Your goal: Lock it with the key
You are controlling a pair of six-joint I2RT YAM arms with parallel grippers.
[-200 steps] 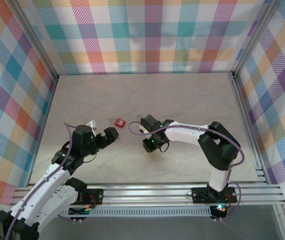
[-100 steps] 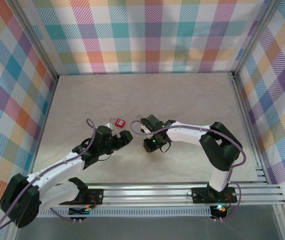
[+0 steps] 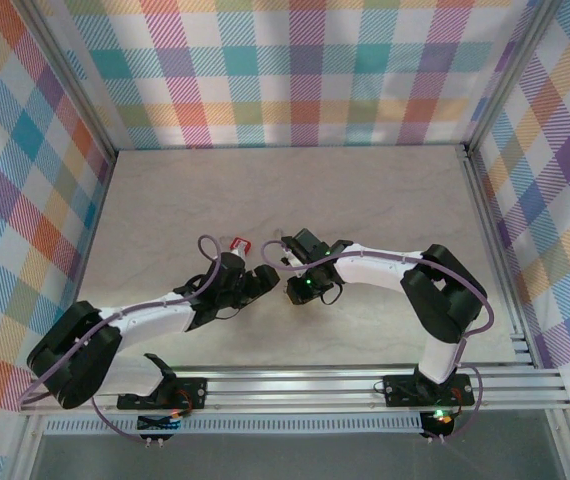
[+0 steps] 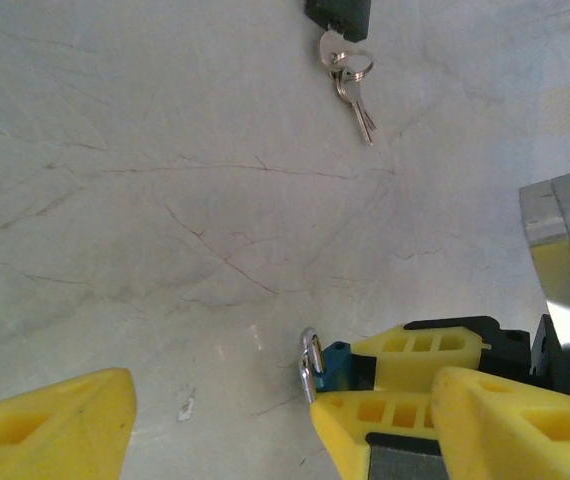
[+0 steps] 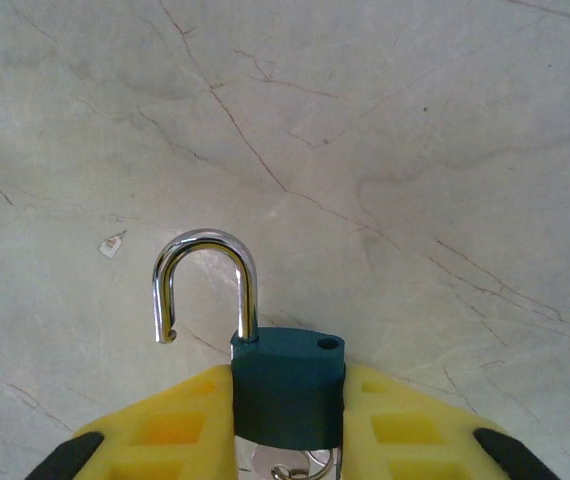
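1. Over the last second the left arm had swung in from its own side. The left gripper [image 4: 280, 400] now sat just beside the nose of the right gripper [image 5: 287, 400]. Its jaws had narrowed but stood apart, pinching nothing.
2. The right gripper had not budged. It stayed clamped on the body of the blue padlock [image 5: 285, 365], whose shackle [image 5: 205, 262] stood open, pointing away from its fingers.
3. The key [image 4: 358, 108] lay on the table well ahead of the left gripper, on a ring hanging from a black padlock [image 4: 337, 14], well apart from the blue one.
4. A red padlock [image 3: 240, 244] sat just beyond the left gripper, untouched.
5. Some silver showed under the blue body, between the right fingers; I could not tell whether it was a key.
6. To my eye the left gripper had come for the held lock, not the loose key, so the locking was still undone.
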